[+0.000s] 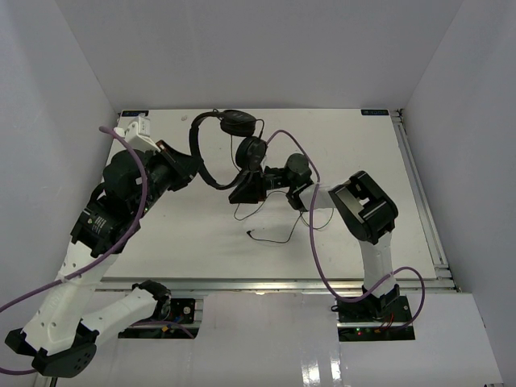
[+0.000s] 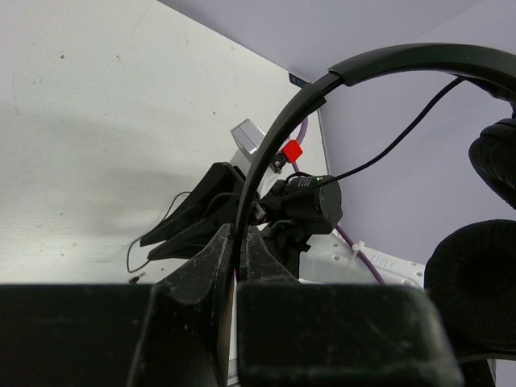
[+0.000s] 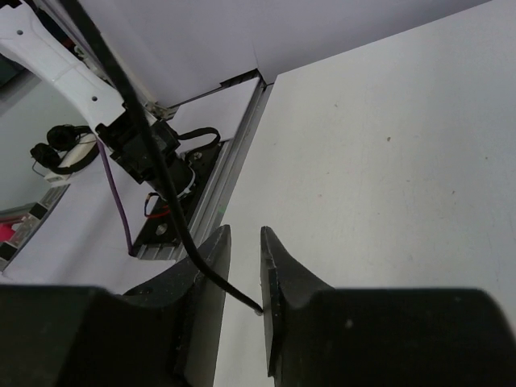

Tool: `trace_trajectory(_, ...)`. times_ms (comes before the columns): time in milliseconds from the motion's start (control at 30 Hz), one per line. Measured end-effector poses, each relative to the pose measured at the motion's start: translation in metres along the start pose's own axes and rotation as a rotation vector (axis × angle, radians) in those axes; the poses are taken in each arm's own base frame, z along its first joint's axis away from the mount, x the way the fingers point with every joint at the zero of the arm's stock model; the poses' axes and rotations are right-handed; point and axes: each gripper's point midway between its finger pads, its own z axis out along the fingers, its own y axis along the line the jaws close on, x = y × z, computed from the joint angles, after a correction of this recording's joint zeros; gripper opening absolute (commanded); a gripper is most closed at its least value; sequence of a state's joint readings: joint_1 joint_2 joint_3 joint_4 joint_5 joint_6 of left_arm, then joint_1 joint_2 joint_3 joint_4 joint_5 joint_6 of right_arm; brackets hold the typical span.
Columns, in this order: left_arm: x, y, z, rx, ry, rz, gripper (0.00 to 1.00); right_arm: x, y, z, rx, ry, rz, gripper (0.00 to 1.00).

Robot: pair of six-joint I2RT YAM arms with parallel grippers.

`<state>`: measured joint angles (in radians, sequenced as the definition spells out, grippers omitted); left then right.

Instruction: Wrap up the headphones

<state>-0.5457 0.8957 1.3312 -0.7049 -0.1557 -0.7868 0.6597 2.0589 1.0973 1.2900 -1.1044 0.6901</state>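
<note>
The black headphones hang above the table, with the thin headband arched and two round earcups at the far middle. My left gripper is shut on the headband, with the earcups to its right in the left wrist view. The thin cord loops on the table and ends in a small plug. My right gripper sits just below the earcups. Its jaws stand narrowly apart, and the cord runs across the left finger into the gap.
The white table has an aluminium rail along its right edge and its near edge. Purple cables arc over both arms. White walls close in the back and sides. The rail also shows in the right wrist view.
</note>
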Motion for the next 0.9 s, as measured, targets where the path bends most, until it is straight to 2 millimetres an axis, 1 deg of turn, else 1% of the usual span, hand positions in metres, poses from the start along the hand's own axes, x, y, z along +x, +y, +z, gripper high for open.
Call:
trace_trajectory(33,-0.001,0.0,0.0,-0.002,-0.003,-0.003,0.0,0.0,0.001,0.0,-0.003,0.002,0.0,0.13)
trace_trajectory(100,-0.002,0.001,0.0,-0.011,-0.012,-0.014,0.0,-0.001,0.003,0.0,-0.009,0.004,-0.002,0.09)
trace_trajectory(200,-0.006,0.005,0.002,-0.036,-0.039,-0.043,0.0,-0.005,0.011,-0.001,-0.009,0.008,-0.001,0.08)
trace_trajectory(267,-0.007,0.012,0.005,-0.063,-0.064,-0.068,0.0,-0.007,0.023,-0.004,-0.008,0.02,-0.01,0.08)
trace_trajectory(367,-0.009,0.023,0.011,-0.11,-0.105,-0.101,0.0,-0.023,0.041,-0.008,0.004,0.037,-0.075,0.08)
trace_trajectory(433,-0.013,0.03,0.017,-0.147,-0.137,-0.117,0.0,-0.032,0.049,-0.01,0.044,0.064,-0.106,0.08)
trace_trajectory(533,-0.018,0.04,0.025,-0.201,-0.186,-0.131,0.0,-0.046,0.051,-0.01,0.145,0.123,-0.219,0.08)
trace_trajectory(600,-0.023,0.046,0.03,-0.238,-0.22,-0.134,0.0,-0.052,0.056,-0.008,0.202,0.177,-0.312,0.08)
trace_trajectory(633,-0.025,0.049,0.033,-0.255,-0.236,-0.132,0.0,-0.052,0.06,-0.008,0.225,0.207,-0.346,0.08)
trace_trajectory(700,-0.029,0.054,0.037,-0.284,-0.264,-0.129,0.0,-0.045,0.071,-0.009,0.261,0.277,-0.405,0.08)
trace_trajectory(800,-0.031,0.06,0.044,-0.317,-0.285,-0.123,0.0,-0.024,0.084,-0.009,0.284,0.393,-0.467,0.08)
trace_trajectory(900,-0.031,0.065,0.05,-0.345,-0.295,-0.104,0.0,0.0,0.09,-0.015,0.306,0.523,-0.527,0.08)
